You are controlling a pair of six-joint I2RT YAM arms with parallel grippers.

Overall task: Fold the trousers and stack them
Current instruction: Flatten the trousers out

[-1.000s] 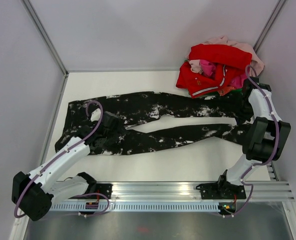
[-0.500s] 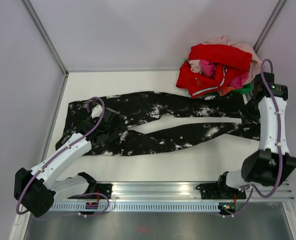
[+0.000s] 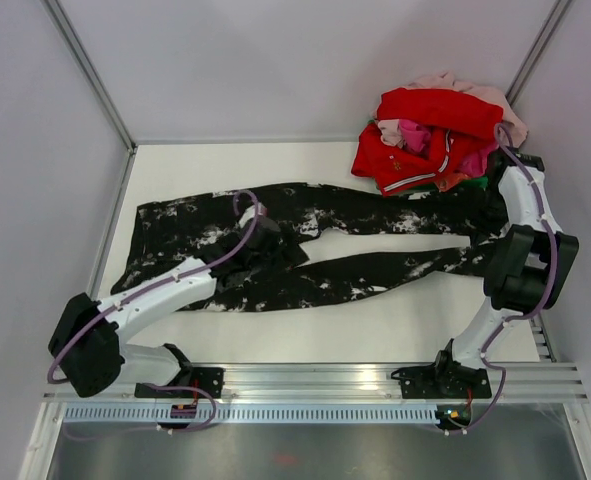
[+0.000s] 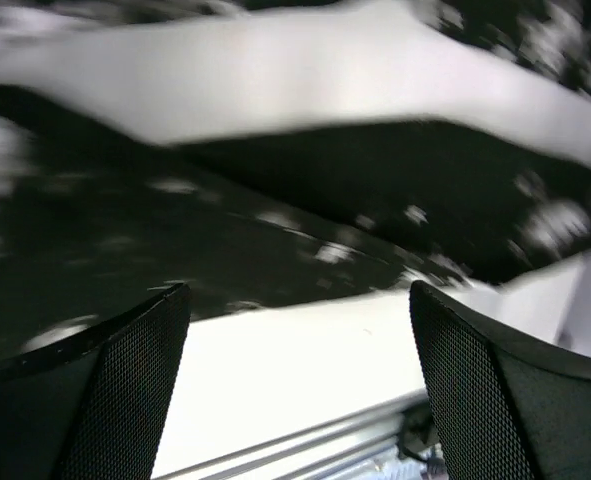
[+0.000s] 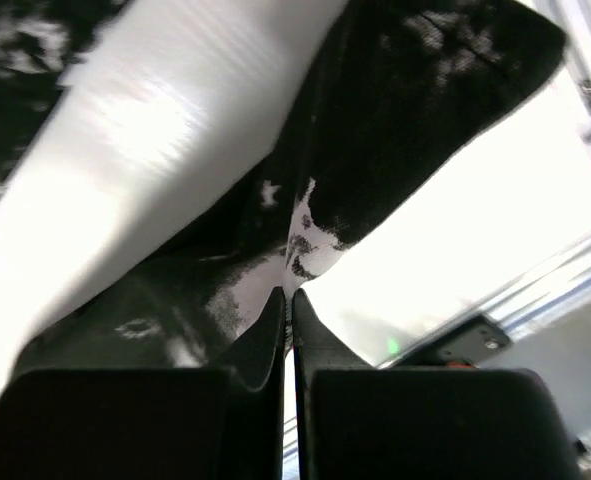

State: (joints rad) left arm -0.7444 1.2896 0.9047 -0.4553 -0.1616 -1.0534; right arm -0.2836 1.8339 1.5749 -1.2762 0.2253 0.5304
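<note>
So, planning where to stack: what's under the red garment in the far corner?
Pink clothes and a green scrap peek out beneath the red garment; anything deeper in the pile is covered.

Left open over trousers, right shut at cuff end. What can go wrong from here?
1. The right gripper is shut at the edge of the trousers; whether it pinches cloth cannot be told, so a lift may come up empty.
2. The pile of red and pink clothes lies beside the far leg's end; dragging that end could pull it along.
3. The left gripper hangs open over the near leg's edge; closing may catch only one layer.
</note>
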